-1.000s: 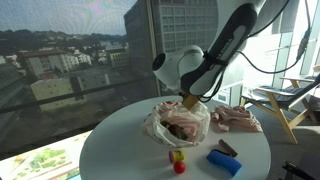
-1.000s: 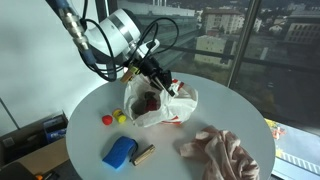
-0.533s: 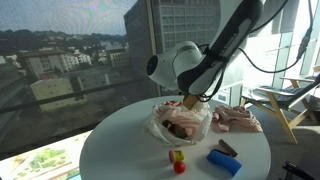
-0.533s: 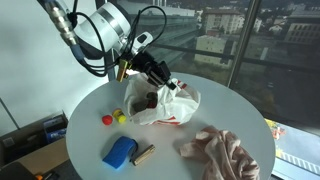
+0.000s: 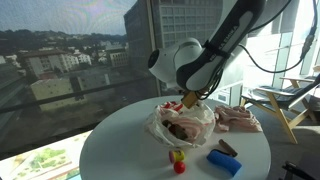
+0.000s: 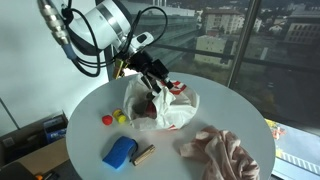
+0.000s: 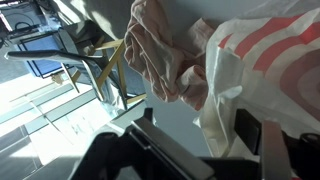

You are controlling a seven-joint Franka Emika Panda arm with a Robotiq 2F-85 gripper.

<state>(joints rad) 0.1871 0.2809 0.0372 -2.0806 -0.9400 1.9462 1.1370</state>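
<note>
The hand stands wide open at the rim of the white plastic bag, gripping nothing.

Bright daylight, straight through the tall windows.
The tabletop is evenly lit with soft, faint shadows; both exterior views are a little soft, and the wrist view is blurred up close, washed out at lower left.
</note>
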